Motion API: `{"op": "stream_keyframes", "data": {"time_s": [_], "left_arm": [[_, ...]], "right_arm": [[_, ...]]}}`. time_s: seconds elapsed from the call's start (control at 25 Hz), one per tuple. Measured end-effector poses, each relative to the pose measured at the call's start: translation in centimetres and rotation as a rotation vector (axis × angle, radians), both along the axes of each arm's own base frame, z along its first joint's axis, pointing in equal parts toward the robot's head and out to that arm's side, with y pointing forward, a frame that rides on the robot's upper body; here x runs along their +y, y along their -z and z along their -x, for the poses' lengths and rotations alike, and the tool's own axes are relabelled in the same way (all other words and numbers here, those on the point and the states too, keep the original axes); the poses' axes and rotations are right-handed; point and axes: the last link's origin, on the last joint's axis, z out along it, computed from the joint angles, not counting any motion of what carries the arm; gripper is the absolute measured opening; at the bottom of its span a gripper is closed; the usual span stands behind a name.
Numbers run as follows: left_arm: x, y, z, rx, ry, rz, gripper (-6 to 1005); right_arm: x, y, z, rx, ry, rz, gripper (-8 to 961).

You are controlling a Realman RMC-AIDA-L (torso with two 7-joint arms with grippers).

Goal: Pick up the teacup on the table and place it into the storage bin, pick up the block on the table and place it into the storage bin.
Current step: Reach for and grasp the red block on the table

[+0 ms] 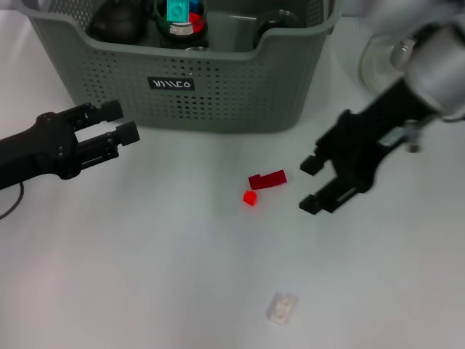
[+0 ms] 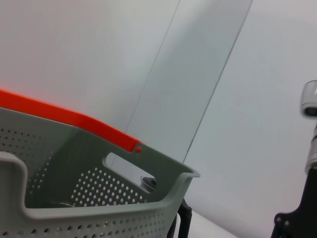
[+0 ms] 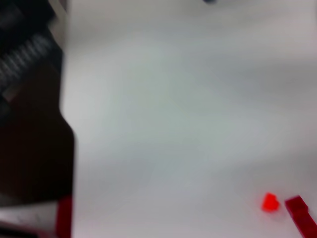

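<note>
The right gripper [image 1: 314,185] hangs over the white table [image 1: 145,276], right of centre and just right of the two red pieces. Its black fingers are spread wide apart, with nothing between them and nothing touching them. The dark red block [image 1: 267,179] lies flat on the table just left of those fingers, and a smaller bright red block [image 1: 250,198] sits just beside it on the near side; both show again in the right wrist view, the small one [image 3: 269,202] next to the dark one [image 3: 300,213].

The left gripper [image 1: 120,122] is at the left, just in front of the near wall of the storage bin [image 1: 218,94], fingers parted and empty.

The storage bin stands at the far side of the table, with dark items inside. A small pale piece [image 1: 281,307] lies near the front edge.
</note>
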Motion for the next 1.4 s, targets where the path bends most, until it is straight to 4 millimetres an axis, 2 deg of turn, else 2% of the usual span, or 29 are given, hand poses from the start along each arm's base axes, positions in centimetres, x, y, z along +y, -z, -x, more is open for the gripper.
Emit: {"op": "stream_keyframes", "data": {"time_s": [0.2,0.52,1.12,1.4], "left_arm": [[-0.1,0.1,0.2,0.005,-0.012,-0.004,643],[0.0,0.4,0.2,0.004,-0.017,-0.005,642],[0.1,0.7,0.0,-0.003,-0.015,0.003,642],[-0.1,0.6,0.2,-0.004,-0.022,0.0,642]], "right_arm": [[0.8,3.8,0.9,-0.146,-0.08,-0.041,675],[1.1,7.6,0.3,-0.244,-0.212,-0.071,674],[2.6,9.4,-0.8,-0.235,-0.214,-0.142,674],[2.7,10.3,-1.4,-0.242,-0.214,-0.151,671]]}}
